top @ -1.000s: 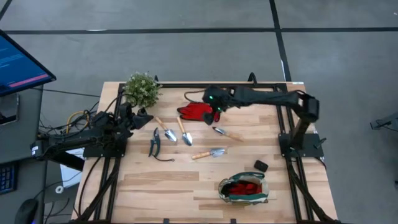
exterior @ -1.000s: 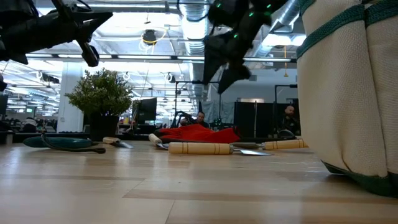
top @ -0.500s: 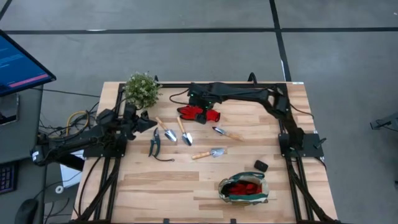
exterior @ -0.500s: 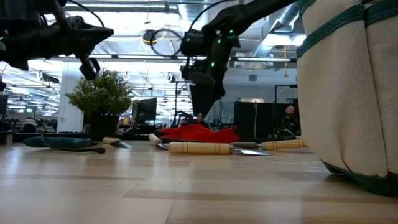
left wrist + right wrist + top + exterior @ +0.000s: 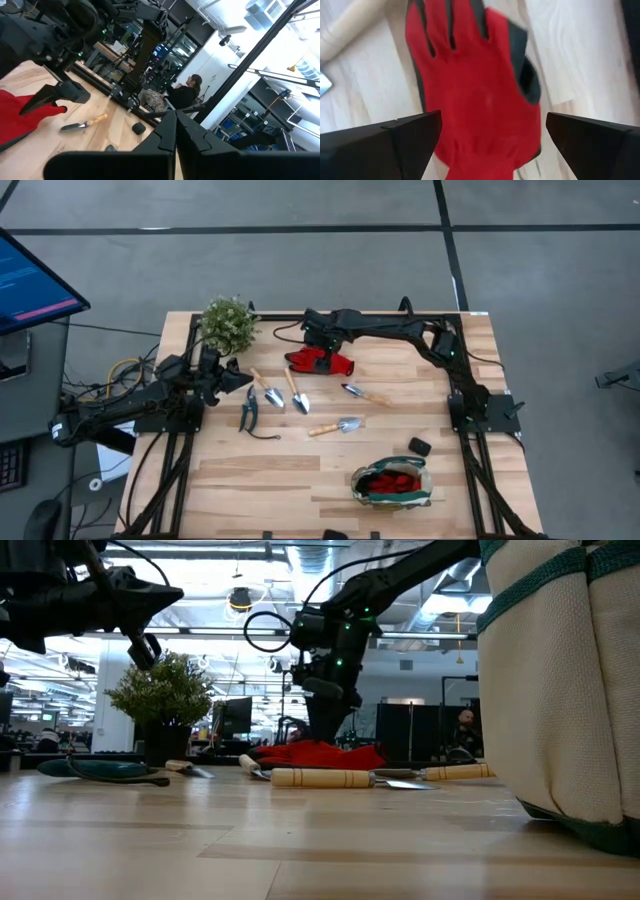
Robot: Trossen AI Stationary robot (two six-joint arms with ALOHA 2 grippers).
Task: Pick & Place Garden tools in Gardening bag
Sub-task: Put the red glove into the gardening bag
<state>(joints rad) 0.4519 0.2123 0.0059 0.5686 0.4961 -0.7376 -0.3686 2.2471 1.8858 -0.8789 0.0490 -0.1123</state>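
Two claws over the wooden table [image 5: 260,470]: right claw [image 5: 490,131] wide open above red glove [image 5: 475,90], left claw [image 5: 175,131] closed

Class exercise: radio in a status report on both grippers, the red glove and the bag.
Right gripper open, poised over red glove on the table. Left gripper shut, waiting near the potted plant. Gardening bag already holds something red. Nothing in the way.

I can read no words, brands, numbers or signs anywhere. The monitor [image 5: 35,285] off the table's [image 5: 250,475] far-left corner shows only blue and pink bands, with no lettering I can make out from the high view.
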